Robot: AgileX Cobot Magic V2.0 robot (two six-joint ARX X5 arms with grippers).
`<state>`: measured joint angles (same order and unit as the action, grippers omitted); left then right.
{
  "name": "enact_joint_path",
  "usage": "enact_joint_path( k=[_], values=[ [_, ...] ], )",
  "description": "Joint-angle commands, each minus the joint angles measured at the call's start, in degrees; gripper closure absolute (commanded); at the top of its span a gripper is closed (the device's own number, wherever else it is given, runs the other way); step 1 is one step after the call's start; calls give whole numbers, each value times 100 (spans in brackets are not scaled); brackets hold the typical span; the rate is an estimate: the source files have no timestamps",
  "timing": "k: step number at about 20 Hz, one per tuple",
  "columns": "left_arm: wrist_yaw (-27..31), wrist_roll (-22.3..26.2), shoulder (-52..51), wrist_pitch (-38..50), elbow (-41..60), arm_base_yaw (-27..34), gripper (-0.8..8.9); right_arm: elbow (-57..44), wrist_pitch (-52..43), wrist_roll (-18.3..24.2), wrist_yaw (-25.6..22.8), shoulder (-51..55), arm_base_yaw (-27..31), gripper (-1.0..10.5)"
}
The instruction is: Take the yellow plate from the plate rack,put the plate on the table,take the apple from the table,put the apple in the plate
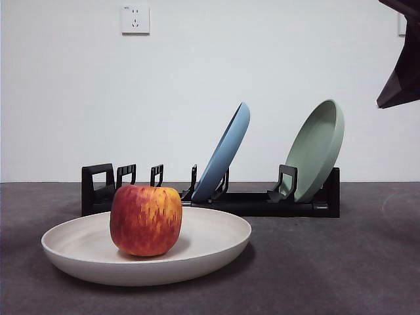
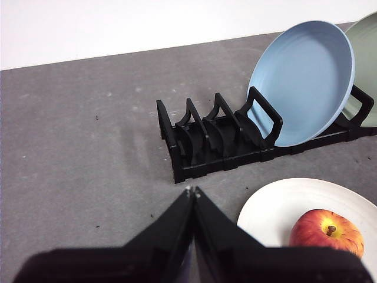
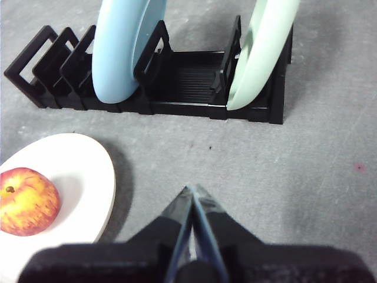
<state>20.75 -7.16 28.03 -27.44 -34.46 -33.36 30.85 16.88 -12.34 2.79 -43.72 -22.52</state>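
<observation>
The cream yellow plate [image 1: 210,243] lies flat on the dark grey table [image 1: 328,275] in front of the black plate rack [image 1: 262,200]. The red apple [image 1: 146,220] sits in the plate, near its middle. The plate [image 2: 283,203] and apple [image 2: 327,232] also show in the left wrist view, and the plate [image 3: 76,165] and apple [image 3: 26,200] in the right wrist view. My left gripper [image 2: 192,191] is shut and empty, above the table beside the plate. My right gripper [image 3: 192,190] is shut and empty, raised right of the plate; it shows as a black tip [image 1: 401,82] at the front view's top right.
A blue plate [image 1: 226,154] and a sage-green plate [image 1: 318,147] stand tilted in the rack's middle and right slots. The rack's left slots [image 1: 125,176] hold nothing. A wall socket [image 1: 135,20] is on the white wall behind.
</observation>
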Motion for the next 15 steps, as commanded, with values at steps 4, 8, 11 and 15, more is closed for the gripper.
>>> enact_joint_path(
  k=[4,8,11,15],
  values=[
    [0,-55,-9,-9,37,9,815,-13,-37,-87,-17,-4,-2,944],
    [79,184,-216,-125,37,212,815,-13,-37,-87,-15,-4,-2,944],
    [-973,297,-586,-155,59,1104,815,-13,-35,-87,-17,-4,2,944],
    [-2297,892,-1307,317,627,2474,815,-13,-35,-85,-15,-2,2,944]
  ],
)
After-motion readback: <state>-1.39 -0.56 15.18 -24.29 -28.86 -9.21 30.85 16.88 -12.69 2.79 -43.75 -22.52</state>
